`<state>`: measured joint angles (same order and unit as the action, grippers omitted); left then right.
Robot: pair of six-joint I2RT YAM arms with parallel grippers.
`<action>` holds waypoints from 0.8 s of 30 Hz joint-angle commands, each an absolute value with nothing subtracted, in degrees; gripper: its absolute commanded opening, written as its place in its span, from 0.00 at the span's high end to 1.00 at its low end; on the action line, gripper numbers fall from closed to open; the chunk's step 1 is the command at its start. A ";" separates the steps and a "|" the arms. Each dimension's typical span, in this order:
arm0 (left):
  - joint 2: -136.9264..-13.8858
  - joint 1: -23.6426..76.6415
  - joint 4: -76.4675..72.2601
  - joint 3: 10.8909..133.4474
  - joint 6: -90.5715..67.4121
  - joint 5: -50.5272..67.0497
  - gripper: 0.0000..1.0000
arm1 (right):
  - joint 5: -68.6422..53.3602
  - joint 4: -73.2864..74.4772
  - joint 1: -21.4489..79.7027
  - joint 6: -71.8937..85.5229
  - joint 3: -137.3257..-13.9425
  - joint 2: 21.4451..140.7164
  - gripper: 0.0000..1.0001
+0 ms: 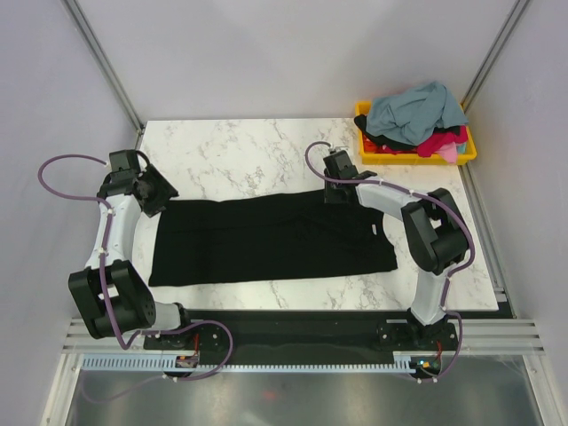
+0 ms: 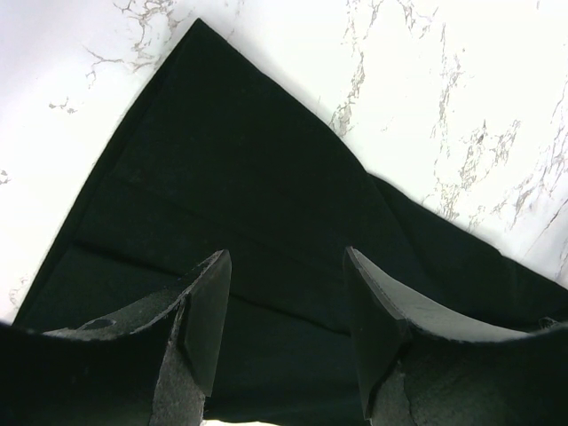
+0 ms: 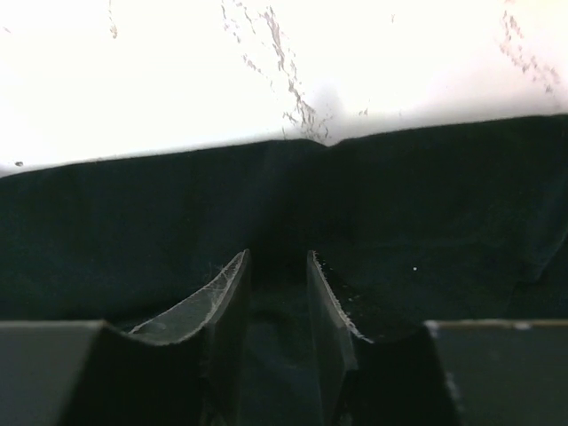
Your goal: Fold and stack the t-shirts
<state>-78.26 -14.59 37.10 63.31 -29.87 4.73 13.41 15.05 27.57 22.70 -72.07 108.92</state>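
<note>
While black t-shirt (image 1: 266,240) lies flat mid-frame, left gripper (image 2: 286,257) tipped over its upper-left corner, jaws wide, empty, right gripper (image 3: 277,257) low at upper edge, jaws near-closed, hold unclear.

text: none legible | mark (image 1: 376,229) on black t-shirt (image 1: 266,240): too small

Black t-shirt (image 1: 266,240): soft matt cloth, fine weave, faint creases. Counter (image 1: 231,151): glossy white marble-look slab, grey veining. Left end effector (image 2: 288,266): matt black, grainy rough plastic. Right end effector (image 3: 278,266): same finish, with pale scuffed edges. Bin (image 1: 470,158): smooth yellow plastic. Crumpled shirts (image 1: 417,111) in it: soft matt cloth.
</note>
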 commanded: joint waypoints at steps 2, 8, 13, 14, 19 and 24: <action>-76.90 -14.41 35.16 63.19 -28.21 5.62 0.39 | 13.01 14.50 28.21 23.47 -70.84 107.41 0.62; -76.73 -14.50 35.16 63.02 -28.21 5.62 0.39 | 13.62 14.50 28.21 23.29 -70.66 107.66 0.61; -76.82 -14.50 35.07 62.93 -28.21 5.54 0.39 | 13.19 14.59 28.21 23.29 -70.93 107.76 0.75; -76.73 -14.50 35.07 63.02 -28.21 5.45 0.39 | 12.92 14.50 28.21 23.29 -70.84 107.67 0.81; -76.73 -14.50 35.07 63.02 -28.13 5.27 0.39 | 12.83 14.59 28.21 23.29 -70.49 107.58 0.99; -76.73 -14.50 35.07 62.93 -28.12 5.36 0.39 | 12.66 14.68 28.30 23.47 -69.52 106.18 1.00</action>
